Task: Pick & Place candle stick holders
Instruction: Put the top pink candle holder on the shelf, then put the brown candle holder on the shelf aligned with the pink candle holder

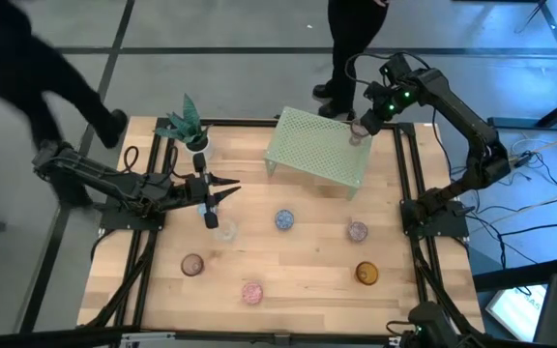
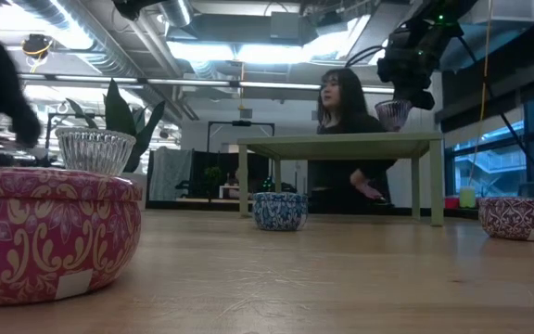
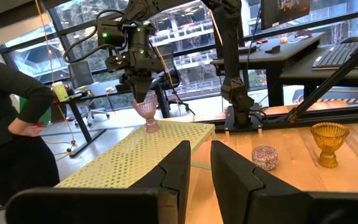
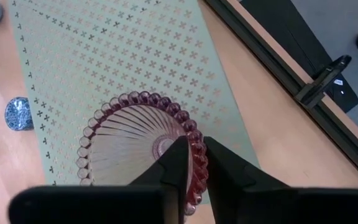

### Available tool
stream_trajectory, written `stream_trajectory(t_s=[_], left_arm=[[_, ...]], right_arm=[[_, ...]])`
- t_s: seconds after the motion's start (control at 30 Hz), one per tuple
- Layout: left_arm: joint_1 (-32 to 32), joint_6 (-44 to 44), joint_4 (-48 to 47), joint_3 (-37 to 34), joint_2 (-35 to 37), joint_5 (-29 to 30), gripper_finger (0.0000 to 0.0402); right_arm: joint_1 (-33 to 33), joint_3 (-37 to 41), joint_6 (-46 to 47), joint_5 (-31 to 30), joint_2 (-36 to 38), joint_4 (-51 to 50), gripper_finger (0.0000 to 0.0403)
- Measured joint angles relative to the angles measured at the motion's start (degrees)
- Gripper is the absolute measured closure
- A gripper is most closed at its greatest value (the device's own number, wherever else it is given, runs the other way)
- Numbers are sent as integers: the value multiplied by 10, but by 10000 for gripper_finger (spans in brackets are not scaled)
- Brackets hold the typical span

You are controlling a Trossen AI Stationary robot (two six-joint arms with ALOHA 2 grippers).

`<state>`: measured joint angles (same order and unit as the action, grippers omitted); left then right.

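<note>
Right tool (image 4: 191, 163) pinching rim of pink glass holder (image 4: 143, 149), foot seated on green rack (image 1: 303, 145) far-right corner; probably drop-off. Left tool (image 1: 228, 196) part open, empty, idle mid-left over tabletop (image 1: 288, 266). Other holders scattered near side.

High view: straight down over whole tabletop (image 1: 298, 261). Low view: tabletop level, facing the room. Left wrist view: looks level across toward the green rack (image 3: 135, 152). Right wrist view: close above the rack. All four share the rack.
</note>
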<state>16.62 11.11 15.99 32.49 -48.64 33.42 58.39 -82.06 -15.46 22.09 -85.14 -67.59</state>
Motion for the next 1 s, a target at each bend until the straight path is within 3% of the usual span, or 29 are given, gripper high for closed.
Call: stream_trajectory(t_s=[0.4,0.67,0.87,1.0], left_arm=[[0,1,0,0,0,0,343],[0,1,0,0,0,0,343],[0,1,0,0,0,0,343],[0,1,0,0,0,0,343]], right_arm=[[0,0,0,0,0,-14,339],[0,0,-17,0,0,-13,293],[0,0,-17,-47,0,-13,267],[0,0,-19,-46,0,-17,258]])
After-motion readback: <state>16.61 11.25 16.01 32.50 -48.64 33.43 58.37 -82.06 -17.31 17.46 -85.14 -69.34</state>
